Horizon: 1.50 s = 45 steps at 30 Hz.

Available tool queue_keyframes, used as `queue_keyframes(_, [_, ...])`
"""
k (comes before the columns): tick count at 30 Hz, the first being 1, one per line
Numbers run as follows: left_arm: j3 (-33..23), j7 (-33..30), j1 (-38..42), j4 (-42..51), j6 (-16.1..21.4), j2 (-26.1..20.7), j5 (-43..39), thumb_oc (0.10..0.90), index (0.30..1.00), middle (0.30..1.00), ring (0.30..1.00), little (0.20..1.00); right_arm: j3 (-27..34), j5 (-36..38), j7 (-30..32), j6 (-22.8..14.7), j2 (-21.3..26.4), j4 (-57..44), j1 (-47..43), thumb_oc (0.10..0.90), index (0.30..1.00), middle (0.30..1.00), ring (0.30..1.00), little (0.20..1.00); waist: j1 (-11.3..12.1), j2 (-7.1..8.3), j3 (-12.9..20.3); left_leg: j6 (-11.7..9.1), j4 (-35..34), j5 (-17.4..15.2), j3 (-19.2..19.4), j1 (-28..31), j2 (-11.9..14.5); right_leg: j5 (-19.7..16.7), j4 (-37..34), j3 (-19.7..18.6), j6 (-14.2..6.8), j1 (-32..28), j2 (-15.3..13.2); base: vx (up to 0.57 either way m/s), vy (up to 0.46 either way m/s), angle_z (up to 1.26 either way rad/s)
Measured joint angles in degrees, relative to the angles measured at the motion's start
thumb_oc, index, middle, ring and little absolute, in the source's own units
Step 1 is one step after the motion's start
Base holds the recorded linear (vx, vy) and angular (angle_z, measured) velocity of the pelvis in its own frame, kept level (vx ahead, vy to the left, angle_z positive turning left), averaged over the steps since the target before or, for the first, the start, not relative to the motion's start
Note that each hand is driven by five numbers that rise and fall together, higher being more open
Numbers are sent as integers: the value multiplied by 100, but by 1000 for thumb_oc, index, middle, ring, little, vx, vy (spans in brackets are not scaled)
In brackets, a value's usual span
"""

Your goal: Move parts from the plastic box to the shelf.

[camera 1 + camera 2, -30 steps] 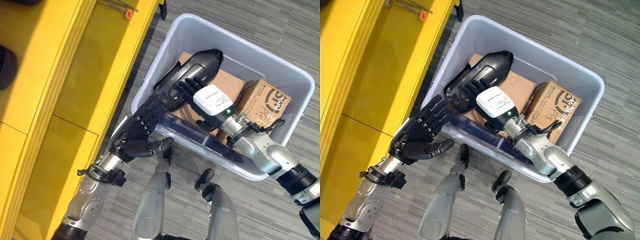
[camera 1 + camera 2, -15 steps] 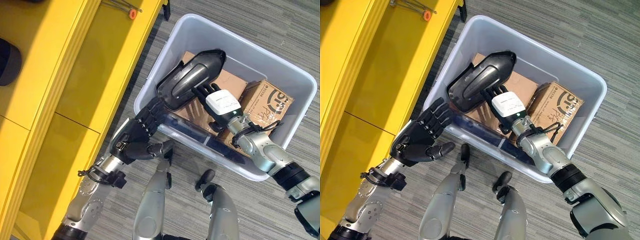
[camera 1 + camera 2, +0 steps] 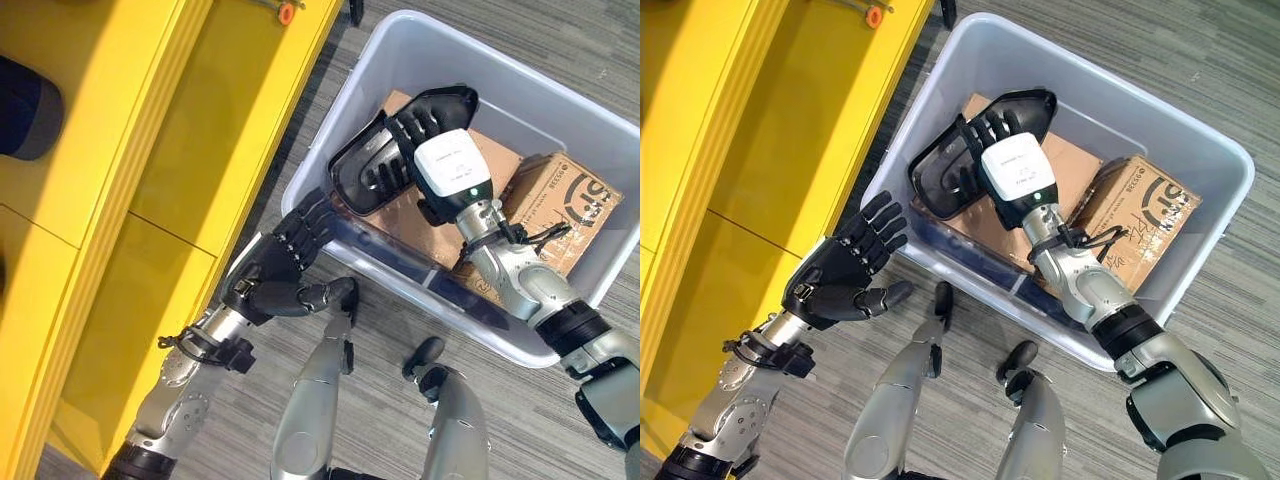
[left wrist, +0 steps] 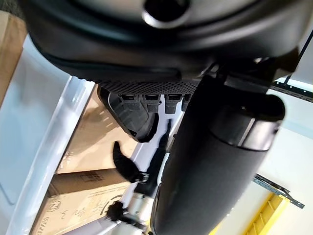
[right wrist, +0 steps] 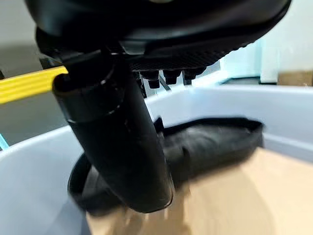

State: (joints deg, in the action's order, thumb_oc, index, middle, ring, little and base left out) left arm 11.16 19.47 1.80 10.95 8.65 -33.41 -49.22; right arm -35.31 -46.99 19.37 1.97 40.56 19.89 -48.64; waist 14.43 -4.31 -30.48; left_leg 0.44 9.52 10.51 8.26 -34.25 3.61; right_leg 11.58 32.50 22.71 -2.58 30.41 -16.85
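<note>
Now, hands: your right hand (image 3: 990, 150) hovers open above the black part (image 3: 385, 160). Your left hand (image 3: 840, 275) hovers spread, palm inward, outside the plastic box (image 3: 610, 290) near its corner.
Part: it sits tilted in the box, one end propped on the cardboard boxes (image 3: 565, 205), not yet over the rim.
Shelf: the yellow shelf (image 3: 150, 150) stands just beside the box, on your left.
Risk: the part looks smooth and curved, so a loose hold could let it slide back into the box.
Risk: its low end may catch the near wall as you lift.
Views: the right wrist view shows the part (image 5: 205, 142) past the fingers; the head views show the left hand waiting outside.
</note>
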Motion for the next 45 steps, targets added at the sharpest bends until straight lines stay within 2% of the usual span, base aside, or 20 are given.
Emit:
queue_keyframes(5, [50,-2,13,-1,-7,0,0,900,1000,1000,1000,1000,-62,2,-20,337,-18,35,-101,900,1000,1000,1000,1000,-4,-1,0,40,134,2,-23,-191,-55,71,204,-6,-5,199,-65,-9,9,5])
queue_keyframes(9, [49,1,121,-4,-1,-10,-6,900,1000,1000,1000,1000,-63,12,-28,371,-4,123,-153,900,1000,1000,1000,1000,-1,-2,0,56,455,-82,-64,-516,-72,166,476,-14,40,462,-144,-39,10,6])
queue_keyframes(13, [63,7,226,-8,6,-15,-16,900,1000,1000,1000,1000,-300,26,-63,411,12,347,-387,900,1000,1000,1000,1000,6,-5,0,77,1305,-447,-92,-1040,-71,422,1079,-123,124,841,-300,-40,-16,7])
queue_keyframes(14, [63,6,226,-8,17,-17,-50,900,1000,1000,1000,1000,-340,25,-64,473,21,371,-437,900,1000,1000,1000,1000,2,-14,0,87,1742,-616,-142,-1322,-66,565,1398,-151,181,1034,-379,-37,-36,11])
queue_keyframes(17, [77,11,220,-9,18,-18,-183,900,1000,1000,1000,1000,-365,49,-15,549,25,515,-487,900,1000,1000,1000,1000,-1,-21,1,56,2276,-822,-228,-1733,-70,756,1832,-181,226,1326,-473,-43,-50,14])
queue_keyframes(19, [94,19,207,-56,20,-23,-233,900,1000,1000,1000,1000,-345,49,243,547,52,404,-608,900,1000,1000,1000,1000,-13,-33,0,100,2658,-950,-276,-2122,-65,879,2226,-265,215,1677,-551,-70,-78,7])
queue_keyframes(23, [91,131,139,-48,95,-169,-212,900,1000,1000,1000,1000,-295,50,456,564,288,232,-699,900,1000,1000,1000,1000,-12,-76,3,63,2738,-943,-410,-2510,-109,946,2435,-436,226,2161,-486,-67,-51,1])
queue_keyframes(29, [83,208,132,-42,225,-174,-268,900,1000,1000,1000,1000,-441,100,523,583,311,283,-834,900,1000,1000,1000,1000,-21,-107,12,43,2963,-955,-510,-2712,-201,985,2721,-594,265,2433,-466,-13,-5,-3])
queue_keyframes(34, [60,347,186,1,261,-176,-468,900,1000,1000,1000,1000,-423,132,696,544,370,233,-914,900,1000,1000,1000,1000,-39,-134,16,-16,3364,-1005,-568,-2978,-253,1204,3173,-774,288,2712,-495,2,-27,5])
queue_keyframes(38, [45,361,168,34,267,-176,-463,900,1000,1000,1000,1000,-436,246,697,531,490,112,-1061,900,1000,1000,1000,1000,-38,-152,24,-52,3699,-1113,-649,-3270,-266,1246,3429,-807,323,2956,-484,4,-12,-2])
queue_keyframes(42, [14,353,190,30,271,-180,-474,900,1000,1000,1000,1000,-433,276,734,529,500,48,-1185,900,1000,1000,1000,1000,-88,-173,25,-85,4159,-1213,-715,-3597,-270,1445,3897,-903,384,3240,-509,14,-15,6])
queue_keyframes(44, [9,356,218,24,273,-177,-510,900,1000,1000,1000,1000,-434,331,668,533,499,94,-1340,900,1000,1000,1000,1000,-74,-198,31,-165,4352,-1420,-731,-3812,-283,1484,4025,-924,389,3445,-516,0,-16,-4])
queue_keyframes(45, [9,356,207,16,271,-176,-511,900,1000,1000,1000,1000,-448,372,601,532,494,148,-1327,900,1000,1000,1000,1000,-55,-203,31,-163,4390,-1423,-755,-3830,-271,1495,4077,-955,381,3475,-510,5,-28,-12])
